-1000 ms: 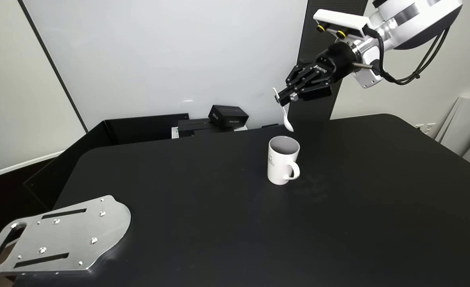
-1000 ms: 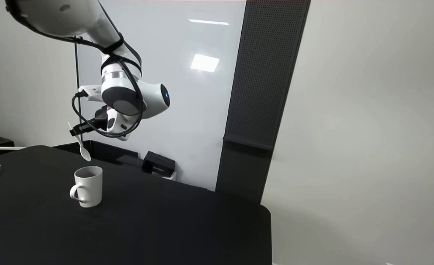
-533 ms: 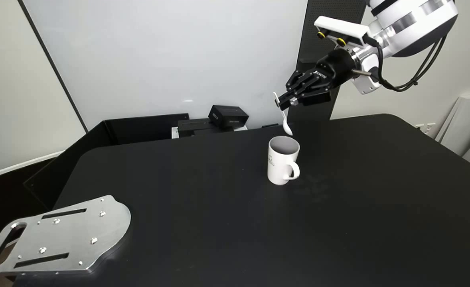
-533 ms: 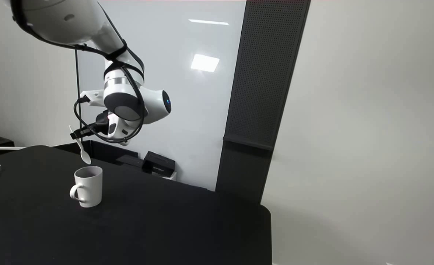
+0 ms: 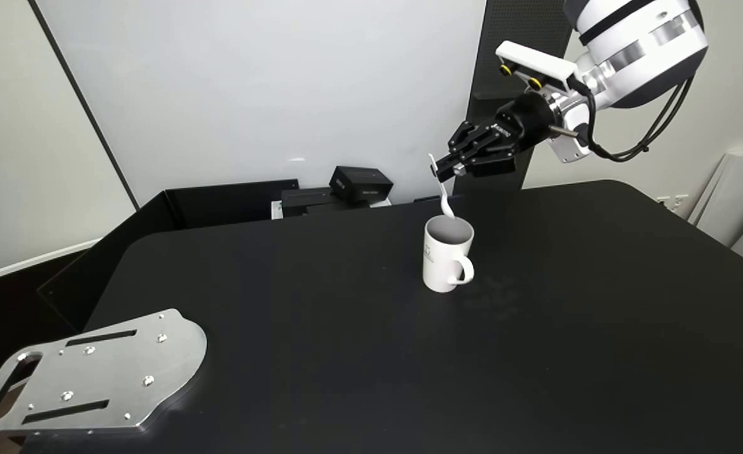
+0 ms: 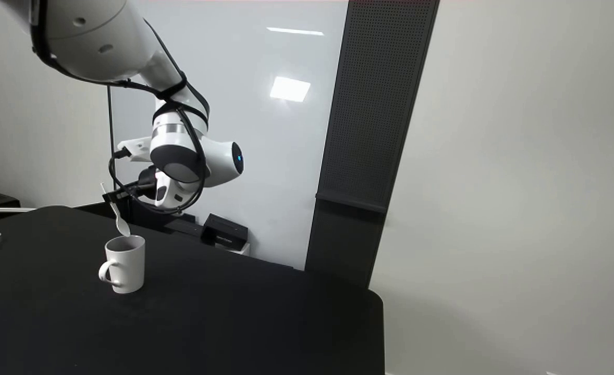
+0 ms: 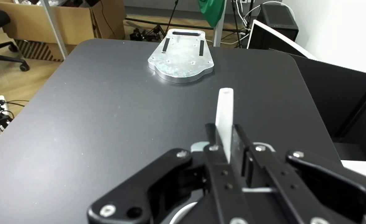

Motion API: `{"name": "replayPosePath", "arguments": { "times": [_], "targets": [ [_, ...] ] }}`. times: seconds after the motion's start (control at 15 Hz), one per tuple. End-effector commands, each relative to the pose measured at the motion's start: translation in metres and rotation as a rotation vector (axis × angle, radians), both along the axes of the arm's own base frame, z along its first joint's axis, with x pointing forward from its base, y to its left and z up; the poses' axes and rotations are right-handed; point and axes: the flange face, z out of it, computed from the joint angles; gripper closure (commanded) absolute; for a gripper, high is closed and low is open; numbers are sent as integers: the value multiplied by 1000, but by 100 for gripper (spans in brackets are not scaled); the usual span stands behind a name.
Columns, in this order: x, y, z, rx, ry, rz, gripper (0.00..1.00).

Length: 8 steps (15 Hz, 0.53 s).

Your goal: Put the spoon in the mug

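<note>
The white mug (image 5: 439, 261) stands upright on the black table, also in an exterior view (image 6: 131, 266), its opening up. My gripper (image 5: 445, 169) is shut on the white spoon (image 5: 445, 203) by its handle, above the mug. The spoon hangs slightly tilted, bowl down, also in an exterior view (image 6: 122, 226). In both exterior views the bowl's tip meets the mug's far rim; I cannot tell whether it is inside. In the wrist view, the gripper (image 7: 225, 132) pinches the spoon's handle (image 7: 225, 109), whose end sticks up. It hides most of what lies below; pale curved edges show behind it.
A silver metal plate (image 5: 106, 372) lies at the table's (image 5: 321, 353) end, also in the wrist view (image 7: 183, 62). Black boxes (image 5: 360, 184) sit in a black trough (image 5: 233, 205) along the far edge, by a white wall panel (image 5: 258, 94).
My gripper has moved down with the spoon, and slightly sideways. The spoon's bowl has come from above the mug to its rim. The mug has not moved.
</note>
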Motion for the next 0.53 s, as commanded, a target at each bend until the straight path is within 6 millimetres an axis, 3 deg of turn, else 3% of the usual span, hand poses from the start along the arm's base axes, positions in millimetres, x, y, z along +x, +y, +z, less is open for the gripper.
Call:
{"name": "replayPosePath", "arguments": {
  "times": [0.0,0.47],
  "targets": [
    [10,2,-8,52,-10,4,96],
    [8,5,-30,74,5,20,96]
  ]
}}
